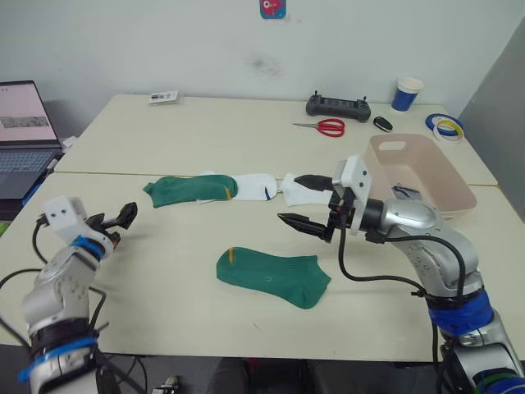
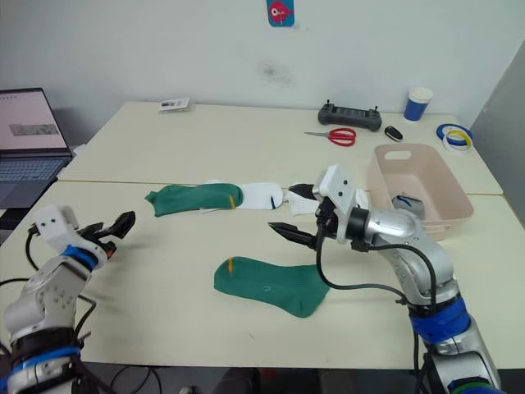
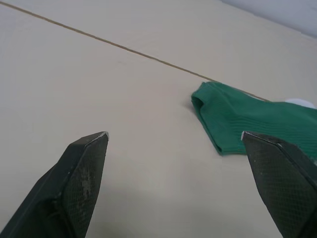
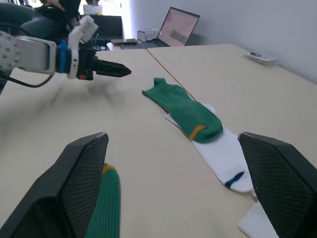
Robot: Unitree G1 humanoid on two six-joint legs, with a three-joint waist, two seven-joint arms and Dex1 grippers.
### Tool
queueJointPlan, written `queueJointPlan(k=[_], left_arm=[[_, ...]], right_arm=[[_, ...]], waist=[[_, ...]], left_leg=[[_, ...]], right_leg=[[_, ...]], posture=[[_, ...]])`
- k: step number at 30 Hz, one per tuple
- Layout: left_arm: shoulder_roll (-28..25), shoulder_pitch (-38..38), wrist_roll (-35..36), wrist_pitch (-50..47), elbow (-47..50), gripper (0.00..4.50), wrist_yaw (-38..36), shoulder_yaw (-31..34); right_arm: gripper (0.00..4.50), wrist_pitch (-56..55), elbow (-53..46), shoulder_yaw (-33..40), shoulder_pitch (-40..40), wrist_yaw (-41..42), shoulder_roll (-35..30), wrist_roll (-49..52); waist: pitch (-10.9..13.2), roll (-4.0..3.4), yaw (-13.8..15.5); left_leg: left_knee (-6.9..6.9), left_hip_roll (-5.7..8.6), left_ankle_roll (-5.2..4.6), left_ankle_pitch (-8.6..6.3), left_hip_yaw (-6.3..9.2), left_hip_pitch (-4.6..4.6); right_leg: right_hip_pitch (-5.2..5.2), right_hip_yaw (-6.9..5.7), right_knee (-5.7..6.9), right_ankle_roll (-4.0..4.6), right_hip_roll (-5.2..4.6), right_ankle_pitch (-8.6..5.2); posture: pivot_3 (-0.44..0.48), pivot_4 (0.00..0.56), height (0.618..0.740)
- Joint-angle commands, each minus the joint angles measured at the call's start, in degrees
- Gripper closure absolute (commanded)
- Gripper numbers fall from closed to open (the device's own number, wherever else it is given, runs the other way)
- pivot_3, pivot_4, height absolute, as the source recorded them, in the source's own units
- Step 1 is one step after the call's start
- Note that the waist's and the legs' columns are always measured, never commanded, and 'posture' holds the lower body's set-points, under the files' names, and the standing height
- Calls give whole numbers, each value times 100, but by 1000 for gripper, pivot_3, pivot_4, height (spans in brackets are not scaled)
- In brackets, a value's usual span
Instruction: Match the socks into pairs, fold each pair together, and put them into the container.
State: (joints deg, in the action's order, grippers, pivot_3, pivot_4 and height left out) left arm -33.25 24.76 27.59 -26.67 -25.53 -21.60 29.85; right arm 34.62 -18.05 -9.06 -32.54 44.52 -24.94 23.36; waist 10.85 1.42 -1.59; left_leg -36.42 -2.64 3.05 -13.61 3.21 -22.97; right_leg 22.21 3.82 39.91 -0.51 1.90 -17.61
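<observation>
gaping wide and empty, right hand [image 1: 307, 201] hovers above the table [image 1: 164, 271]; left hand [image 1: 123, 218] likewise.

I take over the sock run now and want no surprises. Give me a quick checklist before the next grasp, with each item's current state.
1. Left gripper jaws open, empty: ok.
2. Right gripper jaws open, empty: ok.
3. Near green sock lies flat, free of others: ok.
4. Far green sock free to lift: ok, it lies on top of a white sock.
5. Tub within right arm's reach: ok.
6. Grey pair in tub: cannot tell.
</observation>
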Motion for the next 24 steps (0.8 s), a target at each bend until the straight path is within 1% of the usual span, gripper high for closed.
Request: queueJointPlan(k=[1, 6, 11, 14, 18, 22, 24], left_arm=[[-179, 709, -326, 277, -914, 20, -260, -368], [-274, 1717, -756, 754, -2421, 20, -398, -716], [-252, 2437, -1107, 1229, -3489, 20, -441, -950], [-237, 2716, -1233, 1434, -3918, 606, -437, -1004], [-218, 2974, -1345, 1660, -4277, 1863, -355, -1026], [-256, 3012, -1415, 1812, -4361, 3249, -328, -1033], [-281, 2988, -1455, 1916, -4340, 3831, -301, -1047]], right_arm=[[0, -65, -74, -1, -80, -99, 64, -37], [0, -90, -95, 27, -31, -149, 22, -78], [0, -70, -156, 112, 38, -256, -30, -99], [0, -11, -227, 133, 51, -323, -26, -72], [0, 80, -321, 157, 34, -445, 10, -36], [0, 143, -366, 156, 29, -500, 26, -28], [0, 157, -381, 154, 38, -507, 24, -21]], waist=[[0, 0, 6], [0, 1, -11], [0, 1, -32], [0, 1, -31], [0, 1, -28], [0, 1, -28], [0, 1, -29]], left_leg=[[0, 3, 0, 0, 0, -1], [0, 3, 0, 0, -1, -2], [1, -5, 0, 0, 0, -2], [3, -5, 0, 0, 0, -2], [3, -4, 0, 0, -1, -4], [3, -4, 0, 0, -1, -4], [3, -4, 0, 0, -2, -3]], right_leg=[[0, -2, 1, 3, -1, 2], [3, -5, 3, 9, -1, 11], [8, -5, 6, 11, 0, 12], [9, -6, 6, 11, 1, 12], [9, -7, 5, 11, 1, 12], [9, -7, 6, 11, 1, 12], [9, -6, 6, 11, 1, 12]], posture=[[0, 150, 740], [0, 150, 740], [0, 150, 740], [0, 150, 740], [0, 150, 740], [0, 150, 740], [0, 150, 740]])
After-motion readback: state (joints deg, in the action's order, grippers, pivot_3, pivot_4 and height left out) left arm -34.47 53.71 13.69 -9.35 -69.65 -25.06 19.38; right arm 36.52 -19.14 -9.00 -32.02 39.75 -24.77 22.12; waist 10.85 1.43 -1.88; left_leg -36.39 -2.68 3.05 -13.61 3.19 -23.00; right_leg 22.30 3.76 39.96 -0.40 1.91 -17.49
